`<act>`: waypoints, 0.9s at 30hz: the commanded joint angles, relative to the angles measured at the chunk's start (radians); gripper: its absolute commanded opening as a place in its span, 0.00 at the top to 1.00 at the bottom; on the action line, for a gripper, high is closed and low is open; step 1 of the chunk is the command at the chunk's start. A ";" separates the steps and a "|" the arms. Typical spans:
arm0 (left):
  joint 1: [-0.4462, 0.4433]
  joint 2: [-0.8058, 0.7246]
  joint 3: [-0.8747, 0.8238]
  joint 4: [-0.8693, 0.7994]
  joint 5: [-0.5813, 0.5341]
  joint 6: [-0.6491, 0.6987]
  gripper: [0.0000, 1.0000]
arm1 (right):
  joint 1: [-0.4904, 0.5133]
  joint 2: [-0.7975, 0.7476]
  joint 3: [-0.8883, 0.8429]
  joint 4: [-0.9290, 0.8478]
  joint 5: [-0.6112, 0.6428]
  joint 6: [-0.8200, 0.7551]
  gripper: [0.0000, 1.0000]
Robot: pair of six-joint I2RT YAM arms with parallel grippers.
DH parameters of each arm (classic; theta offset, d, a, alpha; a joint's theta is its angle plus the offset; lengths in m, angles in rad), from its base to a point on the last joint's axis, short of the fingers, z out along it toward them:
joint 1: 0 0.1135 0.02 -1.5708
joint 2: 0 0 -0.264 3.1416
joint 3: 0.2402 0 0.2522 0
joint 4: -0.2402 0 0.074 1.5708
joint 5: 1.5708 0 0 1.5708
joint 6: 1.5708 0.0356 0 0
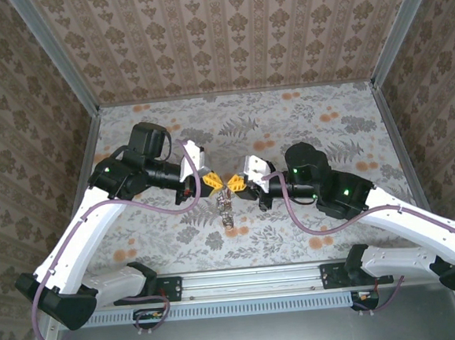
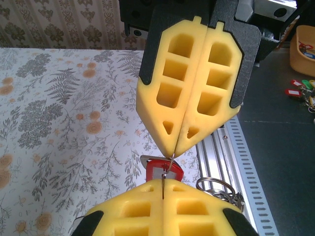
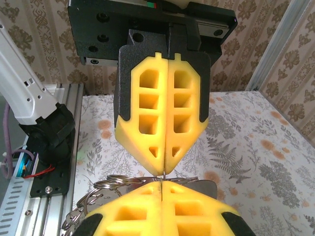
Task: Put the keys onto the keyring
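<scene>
Threading looked to call for one steady anchor on the keyring (image 3: pixel 120 183) while the red-headed key (image 2: pixel 165 170) was eased along its free end, without twisting. Above the middle of the bench (image 1: pixel 303 125), the left gripper (image 1: pixel 210 182) and right gripper (image 1: pixel 235 183) met tip to tip. Both were fully closed, pinching a thin metal strand (image 2: pixel 163 186) whose owner could not be told. The ring's coils hung just beneath.
</scene>
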 commanded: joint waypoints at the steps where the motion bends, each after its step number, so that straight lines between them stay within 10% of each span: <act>1: 0.006 -0.008 0.034 -0.003 0.032 0.019 1.00 | -0.002 0.007 0.014 0.012 -0.011 0.001 1.00; 27: 0.000 -0.006 0.032 -0.011 -0.011 0.024 1.00 | -0.002 0.030 0.064 -0.076 0.089 0.000 1.00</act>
